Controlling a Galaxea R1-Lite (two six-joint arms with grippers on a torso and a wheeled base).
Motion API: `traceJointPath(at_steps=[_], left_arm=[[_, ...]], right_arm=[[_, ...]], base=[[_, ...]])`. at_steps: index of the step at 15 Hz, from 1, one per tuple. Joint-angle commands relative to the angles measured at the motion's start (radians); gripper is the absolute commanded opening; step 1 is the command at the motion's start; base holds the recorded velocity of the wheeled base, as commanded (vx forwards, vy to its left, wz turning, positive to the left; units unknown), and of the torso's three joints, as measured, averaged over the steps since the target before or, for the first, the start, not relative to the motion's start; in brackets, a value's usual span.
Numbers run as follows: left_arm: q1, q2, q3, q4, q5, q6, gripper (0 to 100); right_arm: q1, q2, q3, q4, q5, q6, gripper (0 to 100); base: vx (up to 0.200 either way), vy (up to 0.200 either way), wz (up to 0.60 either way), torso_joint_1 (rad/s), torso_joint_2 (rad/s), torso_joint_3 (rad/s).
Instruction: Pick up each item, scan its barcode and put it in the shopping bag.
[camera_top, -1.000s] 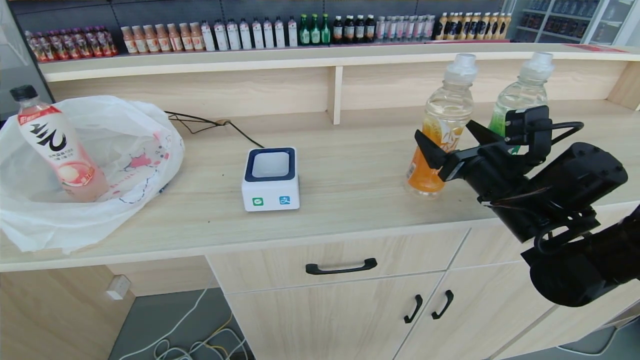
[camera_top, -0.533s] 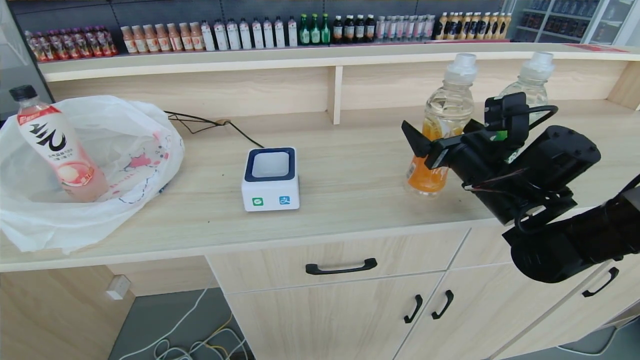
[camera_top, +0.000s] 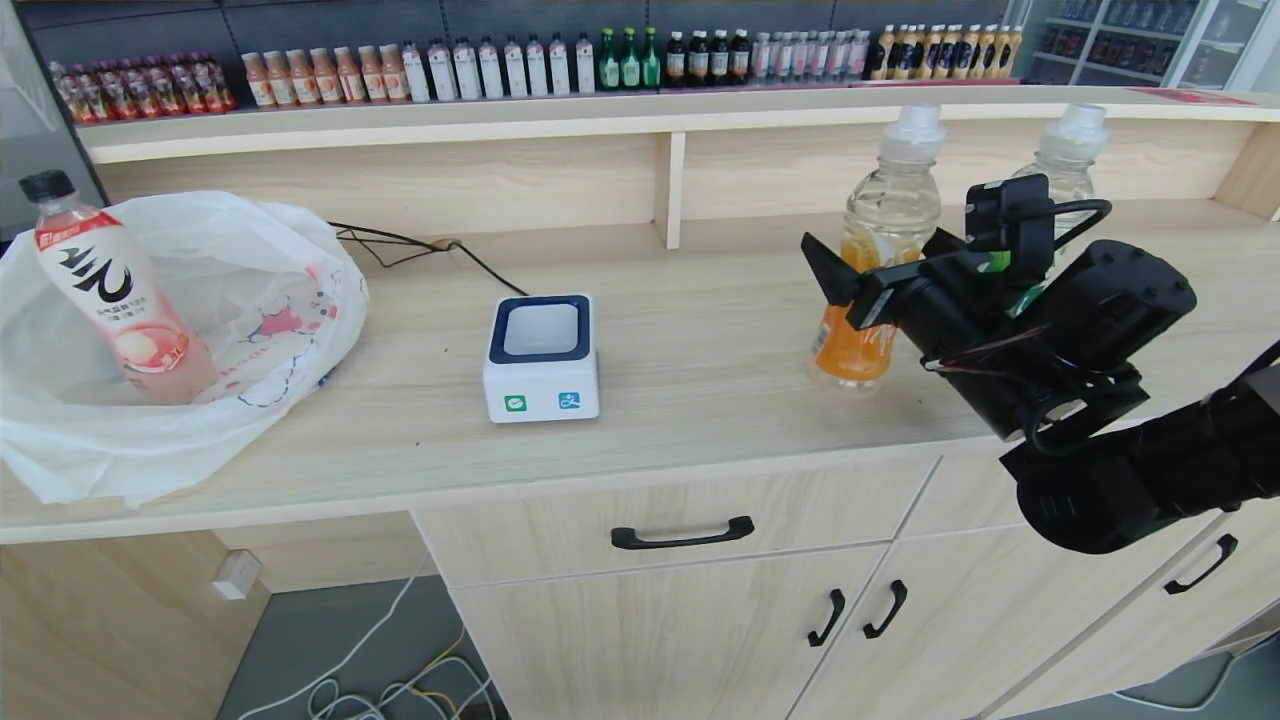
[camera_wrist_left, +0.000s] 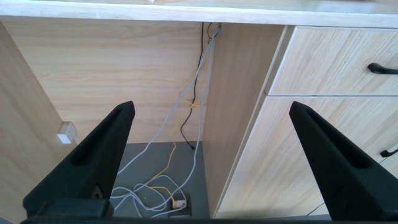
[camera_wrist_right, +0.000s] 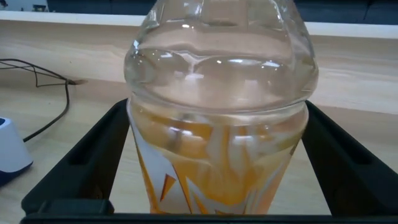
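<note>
- While the counter (camera_top: 700, 330) carries everything, the shopping bag (camera_top: 290, 290) slumps at its left end, mouth open upward to take goods; a pink bottle (camera_top: 110, 290) leans inside.
- Right gripper (camera_top: 870, 262) comes in level from the front edge, jaws spread wider than the bottle and not yet bearing on either side, at label height, low enough to lift without tipping, I'd judge.
- Left gripper (camera_wrist_left: 211, 106) hangs wide open below the counter's front edge, holding nothing.
- Orange bottle (camera_top: 880, 230) stands near the front edge toward the right end, long axis close to vertical, cap up; a green bottle (camera_top: 1070, 150) is just behind.
- Scanner (camera_top: 541, 355) sits mid-counter, window up, between bottle and bag.
</note>
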Motion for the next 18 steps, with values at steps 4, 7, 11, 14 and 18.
traceJointPath(at_steps=[4, 7, 11, 14, 18], left_arm=[[0.000, 0.000, 0.000, 0.000, 0.000, 0.000, 100], [0.000, 0.000, 0.000, 0.000, 0.000, 0.000, 100], [0.000, 0.000, 0.000, 0.000, 0.000, 0.000, 100], [0.001, 0.000, 0.000, 0.000, 0.000, 0.000, 100], [0.000, 0.000, 0.000, 0.000, 0.000, 0.000, 100]], right_arm=[[0.001, -0.007, 0.022, -0.006, -0.001, 0.000, 100], [0.001, -0.016, 0.048, -0.008, -0.003, 0.000, 100], [0.000, -0.018, 0.048, -0.011, -0.001, 0.006, 0], [0.000, -0.019, 0.046, -0.031, 0.000, 0.011, 0], [0.000, -0.032, 0.054, -0.032, 0.003, 0.014, 0]], base=[[0.000, 0.000, 0.00, 0.000, 0.00, 0.000], [0.000, 0.000, 0.00, 0.000, 0.00, 0.000], [0.000, 0.000, 0.00, 0.000, 0.00, 0.000], [0.000, 0.000, 0.00, 0.000, 0.00, 0.000], [0.000, 0.000, 0.00, 0.000, 0.00, 0.000]])
